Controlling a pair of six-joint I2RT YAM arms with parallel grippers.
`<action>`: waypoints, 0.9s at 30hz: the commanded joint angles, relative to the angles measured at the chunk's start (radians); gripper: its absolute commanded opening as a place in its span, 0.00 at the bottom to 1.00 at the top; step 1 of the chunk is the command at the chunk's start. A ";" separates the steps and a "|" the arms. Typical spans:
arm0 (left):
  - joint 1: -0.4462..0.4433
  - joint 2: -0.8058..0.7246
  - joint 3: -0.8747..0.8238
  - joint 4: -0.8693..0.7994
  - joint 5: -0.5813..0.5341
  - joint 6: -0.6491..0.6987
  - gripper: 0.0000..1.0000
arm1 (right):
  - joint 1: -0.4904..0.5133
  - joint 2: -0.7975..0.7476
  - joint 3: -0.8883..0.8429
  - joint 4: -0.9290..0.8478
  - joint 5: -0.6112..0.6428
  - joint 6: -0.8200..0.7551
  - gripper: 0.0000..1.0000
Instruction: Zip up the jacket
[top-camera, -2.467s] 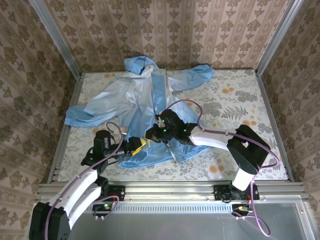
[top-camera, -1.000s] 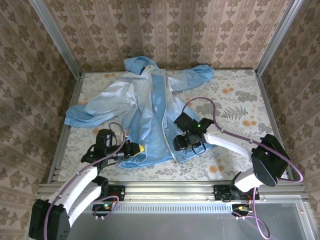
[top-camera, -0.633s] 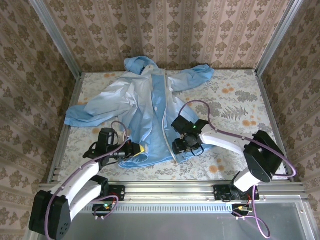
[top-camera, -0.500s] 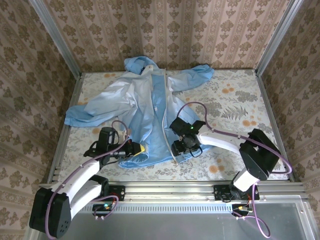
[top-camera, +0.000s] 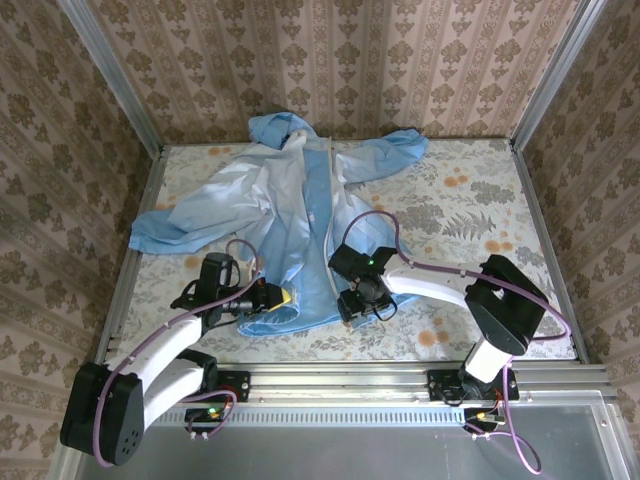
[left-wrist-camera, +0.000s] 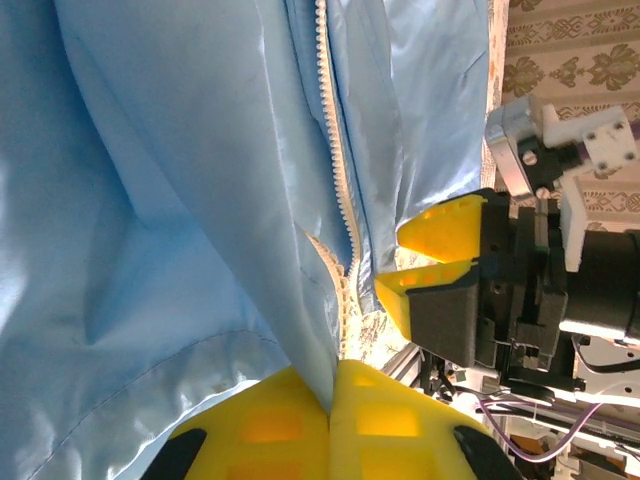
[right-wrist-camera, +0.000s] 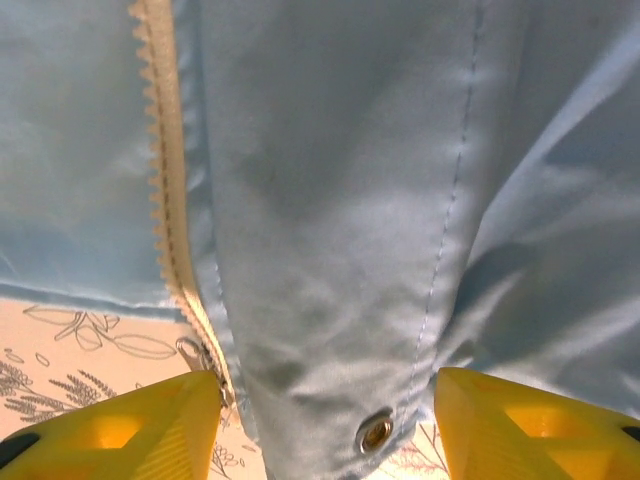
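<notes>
The light-blue jacket (top-camera: 290, 215) lies spread on the table with its hood at the back and its whitish zipper strip (top-camera: 327, 240) running down the front. My left gripper (top-camera: 275, 297) is shut on the jacket's bottom hem (left-wrist-camera: 300, 330) near the zipper's lower end. My right gripper (top-camera: 350, 303) is open over the other front panel's bottom corner (right-wrist-camera: 330, 330), its yellow fingers (right-wrist-camera: 110, 430) either side of the fabric. The zipper teeth (right-wrist-camera: 165, 200) and the metal slider pull (right-wrist-camera: 192, 352) sit by the left finger. A snap stud (right-wrist-camera: 376, 433) marks the hem.
The table wears a floral cloth (top-camera: 460, 200), ringed by patterned walls (top-camera: 340, 60) and aluminium frame rails (top-camera: 340, 378). The jacket's sleeves reach toward the left edge (top-camera: 160, 228) and the back right (top-camera: 390, 150). The right arm's cable (top-camera: 375, 215) loops above the jacket.
My right gripper has drifted right and slightly toward the near edge, ending at the jacket's bottom corner by the zipper. My left gripper has closed on the hem.
</notes>
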 joint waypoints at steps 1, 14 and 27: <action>0.006 0.017 0.026 0.021 0.004 0.030 0.00 | 0.017 -0.063 0.027 -0.071 0.034 0.017 0.56; 0.003 0.033 0.026 0.029 0.006 0.030 0.00 | 0.056 -0.045 0.040 -0.117 0.022 -0.032 0.48; 0.000 0.031 0.022 0.029 0.003 0.032 0.00 | 0.103 0.044 0.083 -0.150 0.028 -0.045 0.45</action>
